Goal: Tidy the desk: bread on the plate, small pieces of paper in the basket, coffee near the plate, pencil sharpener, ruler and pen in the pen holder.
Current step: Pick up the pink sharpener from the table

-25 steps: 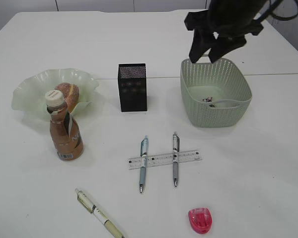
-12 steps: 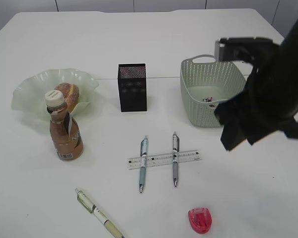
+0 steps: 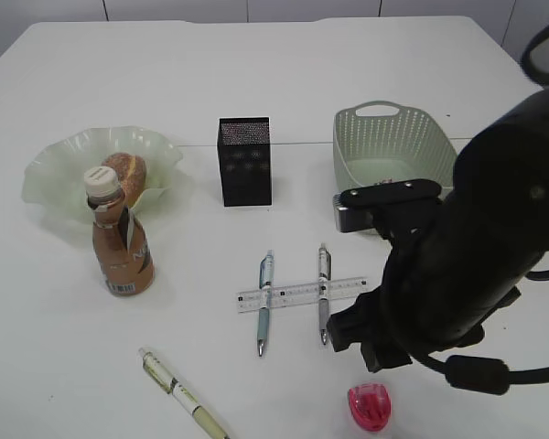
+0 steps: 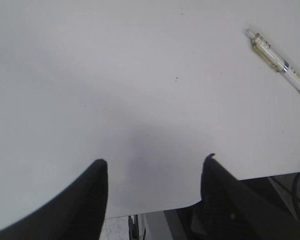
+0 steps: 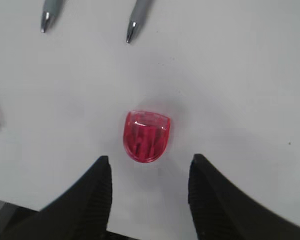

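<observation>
The red pencil sharpener (image 5: pixel 146 136) lies on the desk (image 3: pixel 55 347) just ahead of my right gripper (image 5: pixel 150 162), which is open and empty above it. My left gripper (image 4: pixel 155 162) hangs open and empty over the desk's front edge, with a cream pen (image 4: pixel 280 62) off to its right. The ruler (image 3: pixel 297 294) lies under two grey pens (image 3: pixel 264 306) (image 3: pixel 323 293). The bread (image 3: pixel 125 172) sits in the plate (image 3: pixel 50 169); the coffee (image 3: pixel 119 247) stands in front of it. The pen holder (image 3: pixel 245 162) stands mid-desk. The small pieces of paper are hidden.
My bulky right arm (image 3: pixel 467 265) covers the front of the basket (image 3: pixel 393 146) and the desk's right side. The cream pen (image 3: pixel 183 395) lies at the front left, and the sharpener (image 3: pixel 370 407) lies close to the front edge.
My right arm has swung from above the basket toward the front of the desk and now hangs over the sharpener. Nothing on the desk has moved.
</observation>
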`<state>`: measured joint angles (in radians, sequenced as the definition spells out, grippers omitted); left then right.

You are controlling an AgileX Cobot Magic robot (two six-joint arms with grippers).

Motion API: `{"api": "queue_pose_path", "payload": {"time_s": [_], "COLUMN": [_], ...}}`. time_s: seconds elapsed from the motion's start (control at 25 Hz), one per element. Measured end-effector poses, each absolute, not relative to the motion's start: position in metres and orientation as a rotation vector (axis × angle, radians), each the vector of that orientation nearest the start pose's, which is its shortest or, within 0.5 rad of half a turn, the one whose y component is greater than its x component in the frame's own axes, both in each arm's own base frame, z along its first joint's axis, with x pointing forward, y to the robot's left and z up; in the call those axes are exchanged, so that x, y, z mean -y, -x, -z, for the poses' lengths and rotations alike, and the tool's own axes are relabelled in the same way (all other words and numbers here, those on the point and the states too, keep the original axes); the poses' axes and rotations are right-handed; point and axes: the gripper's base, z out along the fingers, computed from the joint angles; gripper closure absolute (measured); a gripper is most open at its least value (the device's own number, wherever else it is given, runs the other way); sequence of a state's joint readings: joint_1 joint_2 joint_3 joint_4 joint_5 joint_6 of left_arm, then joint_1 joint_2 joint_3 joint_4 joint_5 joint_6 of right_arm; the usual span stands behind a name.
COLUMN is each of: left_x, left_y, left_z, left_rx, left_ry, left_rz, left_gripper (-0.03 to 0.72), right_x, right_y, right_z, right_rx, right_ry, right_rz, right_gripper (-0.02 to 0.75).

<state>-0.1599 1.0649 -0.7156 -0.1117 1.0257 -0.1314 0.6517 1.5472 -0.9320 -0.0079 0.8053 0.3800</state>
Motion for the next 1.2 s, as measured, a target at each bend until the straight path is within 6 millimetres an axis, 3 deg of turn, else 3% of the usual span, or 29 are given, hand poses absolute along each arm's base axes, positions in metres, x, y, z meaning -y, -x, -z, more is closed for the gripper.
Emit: {"api": "queue_pose_path", "payload": {"time_s": [0.36,0.48,0.72,1.2], "left_x": [0.035,0.035,0.034,0.035], "left_y": [-0.166,-0.166,-0.166,-0.167], "left_z": [-0.258,-0.258,-0.258,-0.258], "left_rx": [-2.875,-2.875,-2.875,-2.871], "left_ry": [0.015,0.015,0.014,0.014], "left_rz": [0.19,0.189,0.186,0.187], "left_gripper": [0.265,0.271,0.275,0.283], "right_x": [-0.18,-0.182,-0.185,-0.187], "right_y": [-0.234,-0.235,-0.238,-0.241], "right_z": [-0.159,-0.152,-0.15,-0.126], "right_rx": [-3.049,-3.061,-3.037,-3.087], "right_ry": [0.335,0.314,0.295,0.296], "right_rz": [-0.077,-0.091,-0.13,-0.086], "right_gripper": [0.37,0.356,0.247,0.234]}}
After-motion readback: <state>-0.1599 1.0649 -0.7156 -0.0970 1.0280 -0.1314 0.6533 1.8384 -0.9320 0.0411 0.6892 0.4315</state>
